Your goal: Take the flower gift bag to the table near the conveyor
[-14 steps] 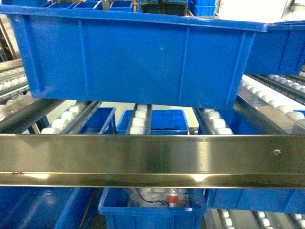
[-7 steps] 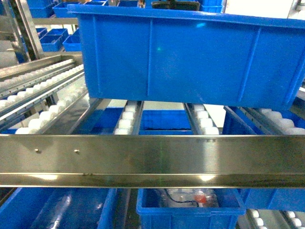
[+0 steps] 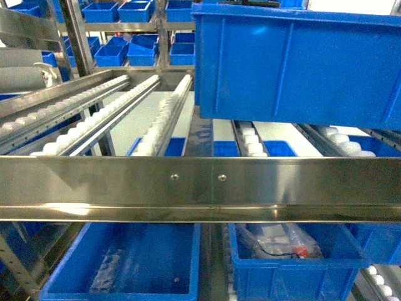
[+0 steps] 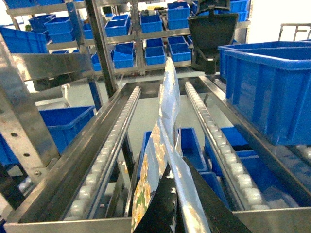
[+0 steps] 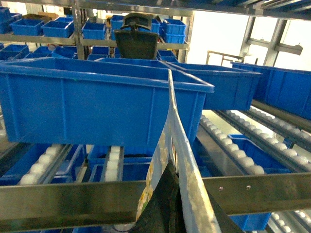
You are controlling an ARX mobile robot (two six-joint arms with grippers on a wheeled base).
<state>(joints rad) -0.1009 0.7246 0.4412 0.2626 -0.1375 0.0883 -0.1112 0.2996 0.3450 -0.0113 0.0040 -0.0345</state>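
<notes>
My head view keeps swinging left, big bin [image 3: 301,69] sliding to 2 o'clock over the conveyor [image 3: 200,188], both grippers [image 4: 175,213] [image 5: 170,208] pinching the bag [image 4: 167,145], table not in sight.

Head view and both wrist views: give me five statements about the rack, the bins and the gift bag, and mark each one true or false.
1. A big blue bin sits on the roller lanes at upper right in the head view. True.
2. The flower gift bag already lies on a pale tabletop. False: both wrist views show it held up in front of the conveyor, and no tabletop is in view.
3. The left pincer is clamped on the bag's edge. True.
4. The roller lane at left in the head view carries a bin. False: its white rollers are bare.
5. The right wrist view shows the right pincer open and empty. False: it grips the bag too.
</notes>
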